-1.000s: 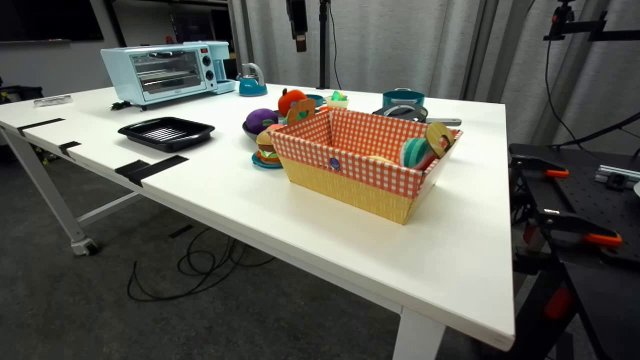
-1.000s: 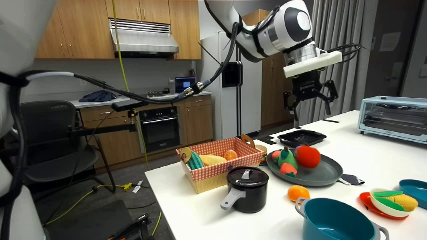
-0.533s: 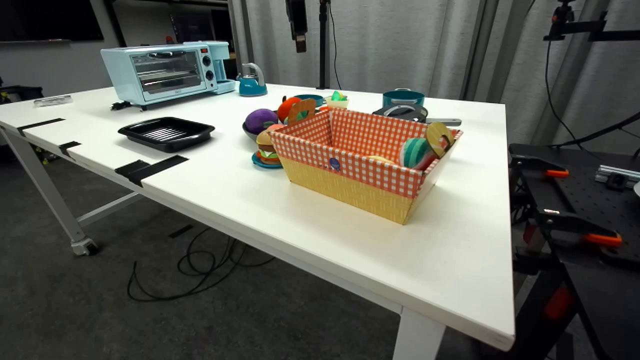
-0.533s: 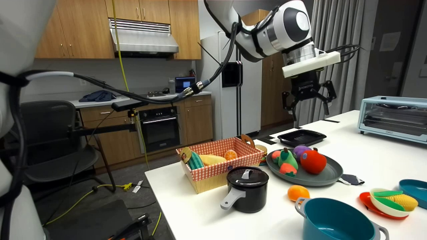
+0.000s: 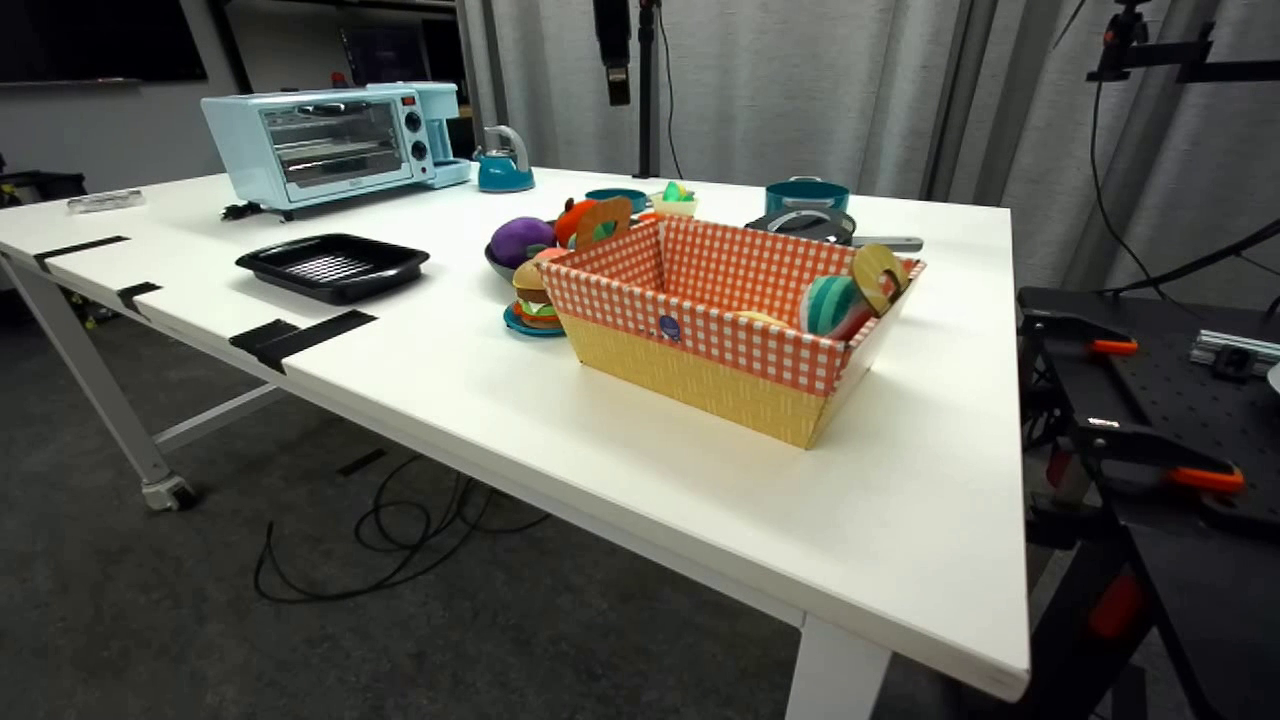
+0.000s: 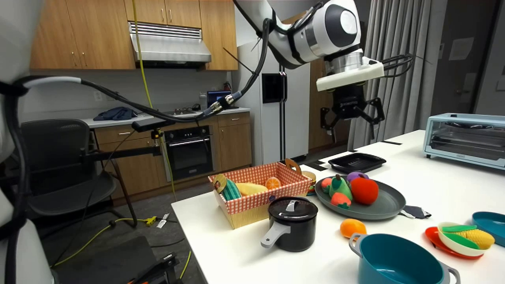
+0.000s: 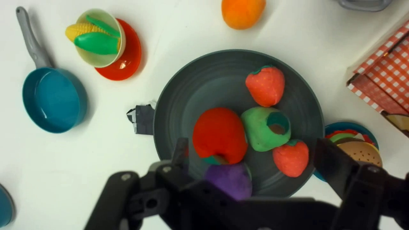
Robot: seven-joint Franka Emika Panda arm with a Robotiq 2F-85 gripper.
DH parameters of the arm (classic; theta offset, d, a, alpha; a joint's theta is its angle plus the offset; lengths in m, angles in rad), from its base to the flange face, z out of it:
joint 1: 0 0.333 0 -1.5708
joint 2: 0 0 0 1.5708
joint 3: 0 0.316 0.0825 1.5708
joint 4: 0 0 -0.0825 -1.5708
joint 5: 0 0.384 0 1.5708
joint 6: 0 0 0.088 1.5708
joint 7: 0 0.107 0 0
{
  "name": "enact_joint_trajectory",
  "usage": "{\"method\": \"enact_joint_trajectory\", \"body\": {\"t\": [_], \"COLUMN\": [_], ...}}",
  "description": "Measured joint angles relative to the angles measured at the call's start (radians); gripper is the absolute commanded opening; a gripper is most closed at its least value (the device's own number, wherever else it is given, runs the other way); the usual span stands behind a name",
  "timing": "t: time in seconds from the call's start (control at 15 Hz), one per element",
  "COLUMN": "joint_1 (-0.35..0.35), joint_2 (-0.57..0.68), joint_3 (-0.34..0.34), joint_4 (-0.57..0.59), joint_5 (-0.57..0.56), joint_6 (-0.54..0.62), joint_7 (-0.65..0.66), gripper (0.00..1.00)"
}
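In an exterior view, my wide-jawed gripper [image 6: 353,135] hangs over a plate [image 6: 388,203] of plush fruit [image 6: 364,191], right of a basket [image 6: 250,215].

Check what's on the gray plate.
The gray plate holds a red toy, a green toy, a purple toy and two strawberries. Its surface beneath them is covered; the gripper hides more of it in the wrist view.

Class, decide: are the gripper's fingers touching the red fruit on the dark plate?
Apart: in an exterior view the fingers hang above the red fruit, with the black tray showing in the gap.
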Motion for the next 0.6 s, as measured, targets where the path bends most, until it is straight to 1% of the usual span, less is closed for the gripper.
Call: {"method": "enact_joint_trajectory", "body": {"t": [0.2, 0.33, 0.6], "joint_1": [0.003, 0.003, 0.003], "joint_2": [-0.097, -0.172, -0.324], "joint_3": [0.001, 0.001, -0.002], "joint_4": [-0.126, -0.223, -0.432], "joint_5": [0.036, 0.055, 0.056], "joint_6": [0.011, 0.041, 0.103], "joint_7": [0.084, 0.134, 0.214], "gripper": [1.00, 1.00, 1.00]}}
